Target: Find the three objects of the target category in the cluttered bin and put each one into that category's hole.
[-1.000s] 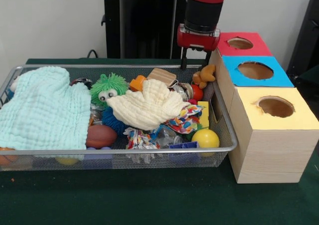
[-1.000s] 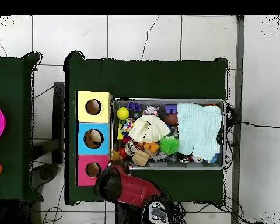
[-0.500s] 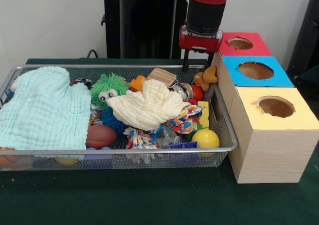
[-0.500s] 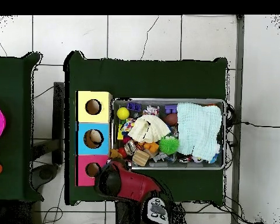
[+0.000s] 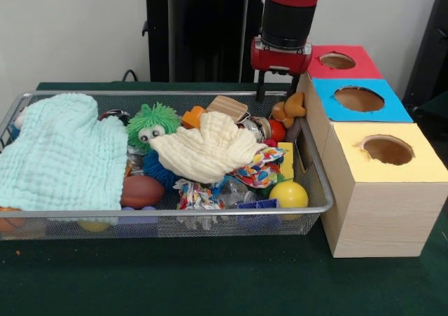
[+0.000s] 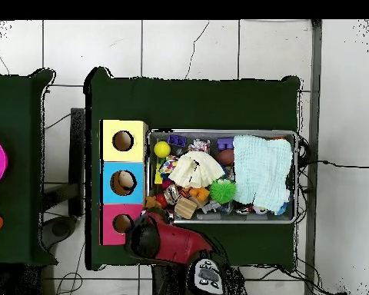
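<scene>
Two dark fingers of the gripper (image 5: 277, 87) hang wide apart, holding nothing. The small orange-brown toy (image 5: 288, 108) sits just below them, at about five o'clock, in the wire bin (image 5: 210, 209) corner beside the red-topped hole (image 5: 337, 60).

A desk (image 5: 210, 274) covered in dark green cloth stands on a floor (image 6: 187, 46) of large pale square tiles with dark grout lines; thin cracks run across some of the tiles. A plain off-white wall (image 5: 70, 29) rises behind the desk. A second desk (image 6: 14, 115), also covered in dark green, stands beside the first with a strip of tiled floor between them. Black cables (image 6: 337, 164) trail over the tiles around the main desk. The light is even and soft.
</scene>
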Motion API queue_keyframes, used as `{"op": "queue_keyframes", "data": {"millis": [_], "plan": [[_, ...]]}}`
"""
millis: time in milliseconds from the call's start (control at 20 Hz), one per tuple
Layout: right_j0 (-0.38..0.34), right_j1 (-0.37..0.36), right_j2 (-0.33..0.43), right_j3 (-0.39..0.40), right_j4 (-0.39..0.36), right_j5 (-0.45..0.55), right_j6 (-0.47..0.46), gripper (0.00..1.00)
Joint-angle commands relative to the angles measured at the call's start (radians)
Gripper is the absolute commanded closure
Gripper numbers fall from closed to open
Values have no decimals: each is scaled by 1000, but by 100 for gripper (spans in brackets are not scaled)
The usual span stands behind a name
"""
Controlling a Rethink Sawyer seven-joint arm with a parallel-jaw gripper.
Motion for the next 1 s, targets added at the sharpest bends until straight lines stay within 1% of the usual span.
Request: {"op": "queue_keyframes", "data": {"millis": [50,100,250,300,450,750,1000], "plan": [[36,25,97,-187,-23,19,98,0],[55,14,67,-189,-14,38,104,0],[127,-54,-29,-195,11,166,123,0],[136,-64,-43,-200,13,194,127,0],[132,-69,-39,-205,13,212,132,0],[153,-95,-65,-201,13,251,153,0],[138,-95,-50,-182,10,219,157,0]]}}
